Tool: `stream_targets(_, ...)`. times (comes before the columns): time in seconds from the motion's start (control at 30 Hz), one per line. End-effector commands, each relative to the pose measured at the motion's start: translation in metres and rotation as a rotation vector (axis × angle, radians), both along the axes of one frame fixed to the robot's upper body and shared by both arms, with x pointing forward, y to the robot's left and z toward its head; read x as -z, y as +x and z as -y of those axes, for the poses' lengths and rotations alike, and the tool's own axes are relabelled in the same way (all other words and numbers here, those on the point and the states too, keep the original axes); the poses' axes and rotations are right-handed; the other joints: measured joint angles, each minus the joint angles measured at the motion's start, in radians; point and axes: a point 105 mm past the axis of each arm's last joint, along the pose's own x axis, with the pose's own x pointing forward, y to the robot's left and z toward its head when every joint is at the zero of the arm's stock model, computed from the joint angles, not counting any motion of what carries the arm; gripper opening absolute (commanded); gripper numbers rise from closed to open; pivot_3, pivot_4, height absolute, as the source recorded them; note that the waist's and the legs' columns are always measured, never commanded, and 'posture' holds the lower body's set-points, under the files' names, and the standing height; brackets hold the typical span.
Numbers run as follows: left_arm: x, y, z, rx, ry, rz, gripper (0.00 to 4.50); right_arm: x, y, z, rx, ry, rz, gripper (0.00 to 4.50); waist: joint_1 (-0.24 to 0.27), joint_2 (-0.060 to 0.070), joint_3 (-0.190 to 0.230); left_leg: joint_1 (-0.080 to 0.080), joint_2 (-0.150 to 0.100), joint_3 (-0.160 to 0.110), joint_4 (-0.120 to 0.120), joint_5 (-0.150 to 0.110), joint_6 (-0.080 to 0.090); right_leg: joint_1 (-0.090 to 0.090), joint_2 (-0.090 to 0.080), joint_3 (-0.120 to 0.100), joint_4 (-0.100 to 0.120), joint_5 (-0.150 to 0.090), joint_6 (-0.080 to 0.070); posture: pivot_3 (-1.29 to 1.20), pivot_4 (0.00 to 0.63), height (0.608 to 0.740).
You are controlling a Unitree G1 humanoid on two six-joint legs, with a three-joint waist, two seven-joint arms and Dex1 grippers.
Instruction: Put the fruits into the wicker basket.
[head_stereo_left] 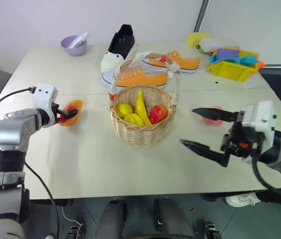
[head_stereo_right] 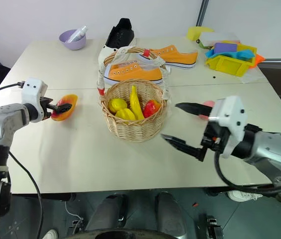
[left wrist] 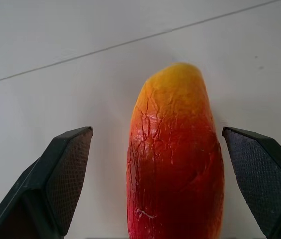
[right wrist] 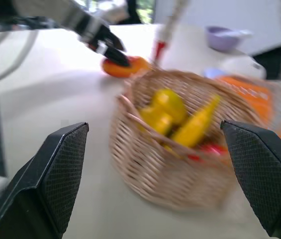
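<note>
Left gripper (head_stereo_left: 70, 113) is right at the mango (head_stereo_left: 71, 112) near the tabletop's (head_stereo_left: 80, 164) left edge, jaws spread wide with one on each flank of the fruit. In the left wrist view there is clear daylight between each pad and the skin, so nothing is grasped yet. The risk here: the mango is smooth and tapered, and if the jaws close off-centre or too near its narrow end it could squirt out and roll toward the edge.

Over on the right, the right gripper (head_stereo_left: 203, 128) hovers between the wicker basket (head_stereo_left: 141, 119) and the peach (head_stereo_left: 213, 115), jaws fully released and empty, pointing across toward the basket. The peach sits on the tabletop toward the right edge, partly hidden behind the upper jaw. One danger: that arm is close to the basket's rim, and a careless swing could shove the basket or catch its spotted handle (head_stereo_left: 142, 62), spilling the banana (head_stereo_left: 140, 107), lemons (head_stereo_left: 125, 109) and apple (head_stereo_left: 158, 114) already inside.
</note>
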Motion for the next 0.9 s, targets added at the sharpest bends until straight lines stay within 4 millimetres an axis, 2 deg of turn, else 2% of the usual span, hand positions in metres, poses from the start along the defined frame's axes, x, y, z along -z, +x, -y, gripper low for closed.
stream_targets(0.03, -0.007, 0.006, 0.002, 0.034, 0.011, 0.016, 4.5, 0.0, -0.003, -0.01, -0.024, 0.022, 0.009, 4.44, 0.0, -0.001, 0.0, 0.0, 0.0, 0.0, 0.0, 0.0, 0.0, 0.0, 0.0, 0.0, 0.0, 0.0, 0.0, 0.0, 0.15, 0.729)
stream_targets(0.13, -0.005, 0.008, 0.002, 0.047, 0.006, -0.005, 4.5, 0.003, -0.004, -0.015, -0.033, 0.029, 0.004, 4.44, 0.0, -0.001, 0.0, -0.001, 0.0, 0.0, 0.0, 0.0, 0.0, -0.001, -0.001, 0.0, 0.0, 0.0, 0.0, 0.0, 0.15, 0.729)
stream_targets(0.17, -0.005, 0.009, 0.001, 0.041, 0.002, -0.004, 3.95, 0.004, -0.004, -0.016, -0.036, 0.033, 0.005, 4.5, 0.0, -0.001, 0.0, -0.001, 0.0, 0.0, 0.0, 0.0, 0.0, -0.001, -0.001, 0.0, 0.0, 0.0, 0.0, 0.0, 0.15, 0.729)
stream_targets(0.23, -0.004, 0.01, -0.003, 0.022, 0.001, -0.007, 3.22, 0.003, -0.004, -0.018, -0.037, 0.041, 0.008, 4.5, 0.0, -0.001, 0.0, -0.001, 0.0, 0.0, 0.0, 0.0, 0.0, -0.001, -0.001, 0.0, 0.0, 0.0, 0.0, 0.0, 0.15, 0.729)
stream_targets(0.3, -0.003, 0.01, -0.007, 0.008, 0.008, -0.007, 2.21, 0.003, -0.004, -0.019, -0.036, 0.044, 0.01, 4.5, 0.0, -0.001, 0.0, -0.001, 0.0, 0.0, 0.0, 0.0, 0.0, -0.001, -0.001, 0.0, 0.0, 0.0, 0.0, 0.0, 0.15, 0.729)
stream_targets(0.37, -0.005, 0.01, -0.011, 0.002, 0.025, 0.012, 2.09, 0.004, -0.004, -0.019, -0.034, 0.042, 0.01, 4.5, -0.001, -0.001, 0.0, -0.001, 0.0, 0.0, 0.0, 0.0, 0.0, -0.001, -0.001, 0.0, 0.0, 0.0, 0.0, 0.0, 0.15, 0.729)
stream_targets(0.43, -0.019, 0.007, -0.007, 0.054, -0.02, 0.082, 2.09, 0.005, -0.003, -0.017, -0.025, 0.038, 0.012, 4.5, -0.001, -0.001, 0.0, -0.001, 0.0, 0.0, 0.0, 0.0, 0.0, -0.001, -0.001, 0.0, 0.0, 0.0, 0.0, 0.0, 0.15, 0.729)
stream_targets(0.47, -0.032, 0.003, 0.002, 0.121, -0.069, 0.145, 2.09, 0.004, -0.002, -0.015, -0.016, 0.04, 0.012, 4.5, -0.002, -0.001, 0.0, -0.001, 0.0, 0.0, 0.0, 0.0, 0.0, -0.002, -0.001, 0.0, 0.0, 0.0, 0.0, 0.0, 0.15, 0.729)
stream_targets(0.53, -0.066, -0.029, 0.042, 0.427, -0.193, 0.262, 2.09, 0.003, 0.003, -0.007, 0.018, 0.057, 0.007, 4.5, -0.005, -0.002, 0.001, -0.002, 0.0, 0.0, 0.0, 0.0, 0.0, -0.002, -0.003, 0.001, 0.0, 0.0, 0.0, 0.0, 0.15, 0.729)
stream_targets(0.6, -0.08, -0.064, 0.075, 0.655, -0.268, 0.272, 2.09, 0.004, 0.007, -0.001, 0.042, 0.07, 0.0, 4.5, -0.001, -0.002, 0.001, -0.003, 0.001, 0.0, 0.0, 0.0, 0.0, -0.003, -0.004, 0.002, 0.0, 0.0, 0.0, 0.0, 0.15, 0.729)
stream_targets(0.7, -0.086, -0.106, 0.117, 0.892, -0.342, 0.193, 2.09, 0.009, 0.013, 0.007, 0.074, 0.079, -0.017, 4.5, 0.007, -0.002, 0.001, -0.003, 0.001, 0.0, 0.0, 0.0, 0.0, -0.002, -0.005, 0.002, -0.002, 0.0, 0.0, 0.0, 0.15, 0.729)
stream_targets(0.73, -0.086, -0.111, 0.126, 0.927, -0.34, 0.183, 2.09, 0.011, 0.015, 0.009, 0.08, 0.082, -0.022, 4.5, 0.009, -0.002, 0.001, -0.002, 0.001, 0.0, 0.0, 0.0, 0.0, -0.001, -0.005, 0.002, -0.002, 0.0, 0.0, 0.0, 0.15, 0.729)
stream_targets(0.8, -0.088, -0.115, 0.159, 0.987, -0.302, 0.198, 2.09, 0.015, 0.017, 0.011, 0.091, 0.082, -0.028, 4.5, 0.014, -0.002, 0.001, -0.001, 0.001, 0.001, 0.001, 0.0, 0.0, 0.0, -0.004, 0.002, -0.002, 0.0, -0.001, 0.0, 0.15, 0.729)
stream_targets(0.9, -0.093, -0.101, 0.193, 0.966, -0.232, 0.253, 2.09, 0.016, 0.019, 0.012, 0.097, 0.09, -0.024, 4.5, 0.023, -0.002, 0.001, 0.0, 0.0, 0.0, 0.003, 0.0, 0.0, 0.002, -0.001, 0.001, -0.002, 0.0, -0.001, 0.0, 0.15, 0.729)
